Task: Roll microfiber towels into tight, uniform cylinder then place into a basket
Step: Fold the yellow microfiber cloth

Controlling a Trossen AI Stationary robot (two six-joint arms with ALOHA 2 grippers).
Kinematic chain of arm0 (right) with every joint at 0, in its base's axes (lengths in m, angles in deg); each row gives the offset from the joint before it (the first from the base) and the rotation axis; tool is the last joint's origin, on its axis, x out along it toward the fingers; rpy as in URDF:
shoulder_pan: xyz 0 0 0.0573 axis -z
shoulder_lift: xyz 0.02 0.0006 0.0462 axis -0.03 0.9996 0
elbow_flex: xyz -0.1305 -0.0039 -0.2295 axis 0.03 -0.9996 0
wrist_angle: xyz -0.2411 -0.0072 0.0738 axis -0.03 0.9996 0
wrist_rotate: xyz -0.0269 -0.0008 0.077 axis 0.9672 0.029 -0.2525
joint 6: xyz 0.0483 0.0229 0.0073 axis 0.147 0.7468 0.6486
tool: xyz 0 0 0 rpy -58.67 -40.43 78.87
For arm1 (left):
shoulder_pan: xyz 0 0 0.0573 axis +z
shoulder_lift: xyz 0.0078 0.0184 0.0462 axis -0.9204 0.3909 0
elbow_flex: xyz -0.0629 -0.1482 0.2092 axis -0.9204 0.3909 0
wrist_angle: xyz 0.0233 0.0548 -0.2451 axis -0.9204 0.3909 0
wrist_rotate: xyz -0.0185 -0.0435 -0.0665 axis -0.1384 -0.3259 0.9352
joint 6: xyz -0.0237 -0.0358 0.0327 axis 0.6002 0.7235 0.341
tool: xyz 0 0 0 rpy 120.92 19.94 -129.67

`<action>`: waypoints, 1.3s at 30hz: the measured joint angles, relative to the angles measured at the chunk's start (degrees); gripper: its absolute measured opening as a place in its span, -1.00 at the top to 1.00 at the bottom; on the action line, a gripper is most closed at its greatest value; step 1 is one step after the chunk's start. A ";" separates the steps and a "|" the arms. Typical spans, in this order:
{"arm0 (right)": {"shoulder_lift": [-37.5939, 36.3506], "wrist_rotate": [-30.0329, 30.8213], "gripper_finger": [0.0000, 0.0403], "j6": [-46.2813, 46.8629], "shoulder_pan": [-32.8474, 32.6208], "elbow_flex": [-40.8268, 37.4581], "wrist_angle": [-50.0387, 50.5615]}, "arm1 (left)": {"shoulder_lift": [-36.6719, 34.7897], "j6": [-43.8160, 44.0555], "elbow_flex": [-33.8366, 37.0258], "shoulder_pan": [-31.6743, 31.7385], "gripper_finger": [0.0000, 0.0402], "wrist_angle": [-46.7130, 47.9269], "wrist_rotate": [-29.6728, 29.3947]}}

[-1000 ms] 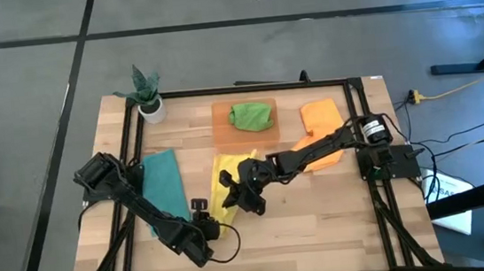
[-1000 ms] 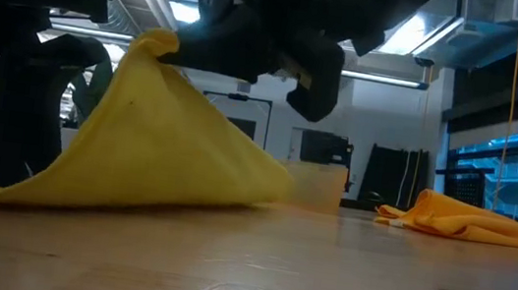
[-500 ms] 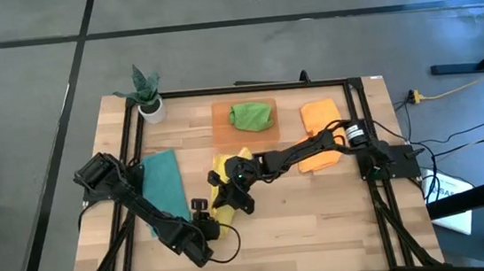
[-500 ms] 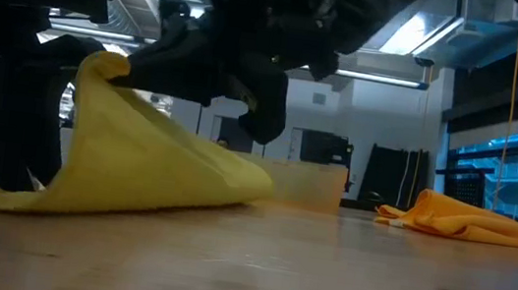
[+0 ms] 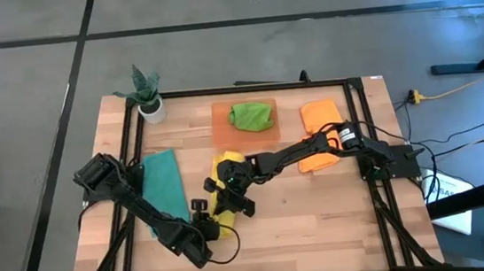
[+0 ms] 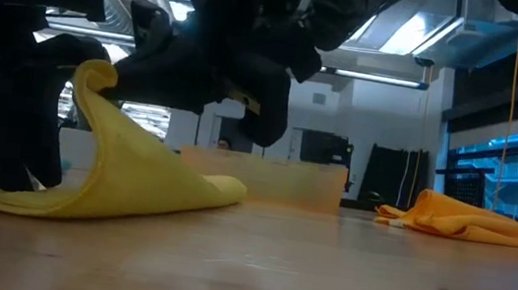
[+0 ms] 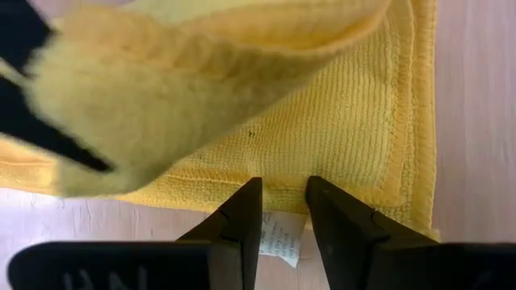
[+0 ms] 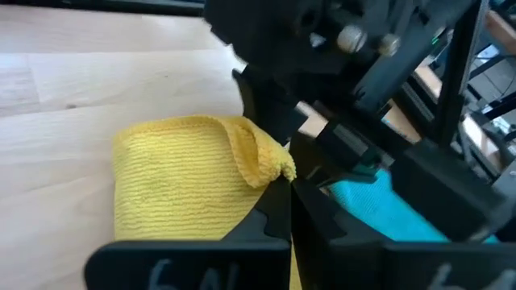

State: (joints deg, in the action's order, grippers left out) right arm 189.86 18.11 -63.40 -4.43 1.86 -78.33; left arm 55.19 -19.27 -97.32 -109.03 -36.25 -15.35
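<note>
Our right gripper [image 8: 278,189] is clenched on a raised corner of the yellow towel [image 5: 226,195] at mid-table, folding it leftward; our left gripper [image 7: 280,211], fingers barely parted, pins the near edge. If that pin slips, we risk a loose, crooked fold. The basket [image 5: 222,130] sits behind.

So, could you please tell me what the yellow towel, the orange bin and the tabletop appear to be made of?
Yellow towel: soft knitted-looking microfibre cloth, matte; fine ribbed rows and a stitched hem show. Shallow orange bin: probably plastic, translucent; in the low view the room shows dimly through its wall. Tabletop: pale wood planks, smooth finish; grain and board seams are visible.
</note>
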 joint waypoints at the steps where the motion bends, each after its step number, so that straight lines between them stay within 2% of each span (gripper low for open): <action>1: 0.00 0.02 1.00 -0.01 0.00 0.00 0.28 | 0.00 0.00 -0.24 0.00 0.51 0.41 0.10; 6: -0.02 0.11 1.00 -0.13 0.00 0.00 0.48 | -1.07 0.39 -1.87 -0.63 0.51 3.23 2.82; 16: -0.02 0.17 1.00 -0.76 0.00 0.00 0.54 | -3.61 0.42 -2.61 -2.12 0.51 6.03 1.63; 20: -0.02 0.17 0.99 -0.78 0.00 0.00 0.51 | -4.00 1.82 -2.74 -2.83 0.51 7.65 3.38; 29: -0.04 0.22 0.85 -1.19 0.00 0.00 0.27 | -10.14 10.63 -3.24 -5.34 0.51 13.04 2.76; 39: -0.04 0.24 0.69 -1.31 -0.47 0.00 -1.36 | -12.41 10.91 -3.29 -6.32 0.51 13.01 1.58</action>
State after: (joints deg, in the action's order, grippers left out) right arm 189.82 18.35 -64.70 -4.91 1.86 -79.69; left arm 42.77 -8.36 -100.61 -115.35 -23.24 -13.77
